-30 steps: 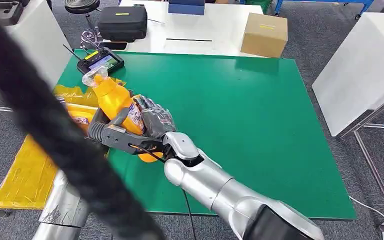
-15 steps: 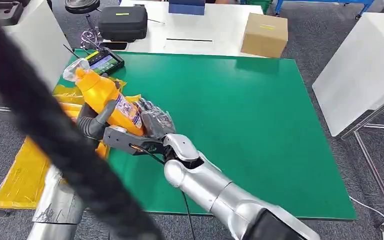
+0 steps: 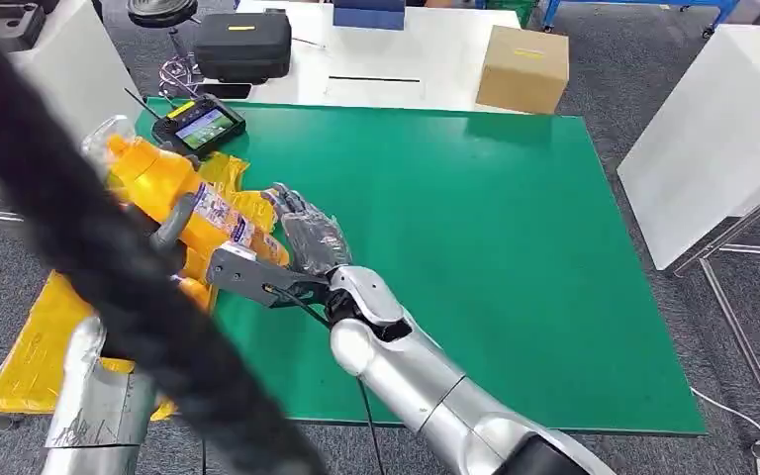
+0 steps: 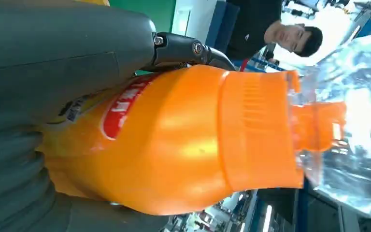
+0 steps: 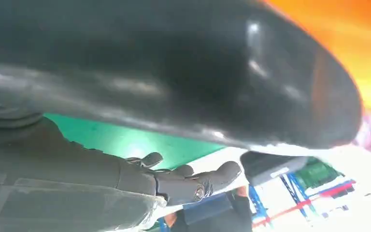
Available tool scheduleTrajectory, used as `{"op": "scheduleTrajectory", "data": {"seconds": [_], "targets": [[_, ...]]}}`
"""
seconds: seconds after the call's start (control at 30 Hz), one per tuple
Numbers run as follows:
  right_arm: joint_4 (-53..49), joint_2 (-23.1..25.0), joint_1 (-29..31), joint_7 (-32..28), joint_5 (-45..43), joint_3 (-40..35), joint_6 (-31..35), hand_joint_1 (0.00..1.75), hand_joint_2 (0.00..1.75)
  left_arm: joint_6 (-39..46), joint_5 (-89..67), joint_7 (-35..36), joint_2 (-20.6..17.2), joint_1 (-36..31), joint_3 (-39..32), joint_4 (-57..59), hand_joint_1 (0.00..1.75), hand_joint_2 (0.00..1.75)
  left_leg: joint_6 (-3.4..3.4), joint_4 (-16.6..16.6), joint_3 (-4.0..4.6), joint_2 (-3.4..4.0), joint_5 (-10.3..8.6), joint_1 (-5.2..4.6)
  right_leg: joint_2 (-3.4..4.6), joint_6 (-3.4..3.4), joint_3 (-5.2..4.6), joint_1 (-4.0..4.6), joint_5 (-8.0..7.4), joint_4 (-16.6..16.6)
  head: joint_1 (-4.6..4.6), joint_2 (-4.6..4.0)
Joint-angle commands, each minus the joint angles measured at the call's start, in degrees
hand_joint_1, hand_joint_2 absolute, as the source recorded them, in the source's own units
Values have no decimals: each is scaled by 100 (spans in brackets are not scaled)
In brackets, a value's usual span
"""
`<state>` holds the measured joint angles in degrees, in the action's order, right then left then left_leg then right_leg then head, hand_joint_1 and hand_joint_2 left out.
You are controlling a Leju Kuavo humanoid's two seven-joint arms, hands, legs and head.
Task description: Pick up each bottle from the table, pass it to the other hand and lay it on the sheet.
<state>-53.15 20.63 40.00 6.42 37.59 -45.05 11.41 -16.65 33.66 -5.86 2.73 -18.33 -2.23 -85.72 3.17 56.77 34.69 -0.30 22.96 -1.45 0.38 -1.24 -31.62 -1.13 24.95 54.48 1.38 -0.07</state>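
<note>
Orange bottle (image 3: pixel 183 203) is being gripped by left hand (image 3: pixel 170 236) above yellow sheet (image 3: pixel 40 346); right hand (image 3: pixel 302 237) is hanging open, empty; laying down is pending.

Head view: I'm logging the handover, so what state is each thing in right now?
orange bottle: held off the table, tilted, clear cap on, over the yellow sheet.
left hand: grips the bottle.
right hand: fingers spread, holding nothing, beside the bottle.
yellow sheet: crumpled, at the green table's edge.
remote controller: screen lit.
black case: closed.
cardboard box: closed.
</note>
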Motion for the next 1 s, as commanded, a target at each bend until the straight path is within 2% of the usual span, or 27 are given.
{"op": "scheduleTrajectory", "data": {"seconds": [0.03, 0.17, 0.23, 0.3, 0.37, 0.43, 0.5, 0.63, 0.77, 0.9, 1.0], "targets": [[-1872, -562, -540, -175, 54, 469, 121, 0, 0, -72, -180, 61, 59, 237, -550, -419, 175, 175, -32, -6, -31, -13, 11, 8, -17, 13, 39, 5, 14, -12, 0, 0], [-2635, -865, -913, -256, 47, 905, 153, 0, 0, -142, -220, 89, 41, 385, -755, -524, 175, 175, -31, -11, -37, -17, 9, 9, -20, 12, 46, 7, 12, -21, 2, 0], [-2759, -950, -983, -301, 91, 1050, 207, 0, 0, -166, -235, 87, 17, 416, -794, -538, 175, 175, -24, -9, -25, -20, 5, 7, -21, 10, 33, 5, 8, -18, 0, 0], [-2786, -970, -1001, -297, 98, 1093, 212, 0, 0, -168, -233, 86, 10, 424, -809, -538, 175, 175, -41, -14, -47, -23, 9, 8, -26, 16, 57, 5, 14, -23, 0, 0], [-2786, -970, -1001, -297, 98, 1093, 212, 0, 0, -168, -233, 86, 10, 424, -809, -538, 175, 175, -19, -3, -12, -14, 3, 7, -12, 9, 18, 6, 4, -13, -2, 0], [-2810, -1001, -1039, -322, 164, 1154, 285, 0, 0, -170, -253, 70, -18, 436, -816, -529, 175, 175, -21, -4, -13, -13, 2, 5, -12, 10, 18, 4, 4, -11, 0, 0], [-3000, -1204, -1162, -289, 270, 1359, 368, 0, 0, -170, -257, 7, -114, 486, -908, -505, 175, 175, -39, -13, -39, -18, 6, 7, -19, 17, 45, 5, 10, -20, 0, 0], [-3322, -1530, -1564, -393, 332, 1883, 402, 0, 0, -246, -344, -80, -255, 442, -1177, -444, 175, 175, -32, -16, -40, -28, 6, 9, -29, 11, 52, 8, 9, -27, 0, 0], [-3452, -1641, -1840, -452, 493, 2139, 429, 0, 0, -222, -720, -160, -418, 163, -1339, -308, 175, 175, -27, -7, -26, -20, 6, 8, -20, 9, 36, 7, 7, -17, 0, 0], [-3547, -1719, -2184, -452, 544, 2235, 379, 0, 0, -74, -1419, -81, -837, -501, -1525, 170, 175, 175, -23, -1, -11, -32, 0, 11, -30, 9, 19, 11, 5, -11, 0, 0], [-3525, -1719, -2202, -452, 544, 2228, 388, 0, 0, -135, -1435, -49, -893, -609, -1595, 285, 175, 175, -32, -6, -24, -33, 0, 9, -26, 14, 19, 8, 6, -12, 0, 0]]}}
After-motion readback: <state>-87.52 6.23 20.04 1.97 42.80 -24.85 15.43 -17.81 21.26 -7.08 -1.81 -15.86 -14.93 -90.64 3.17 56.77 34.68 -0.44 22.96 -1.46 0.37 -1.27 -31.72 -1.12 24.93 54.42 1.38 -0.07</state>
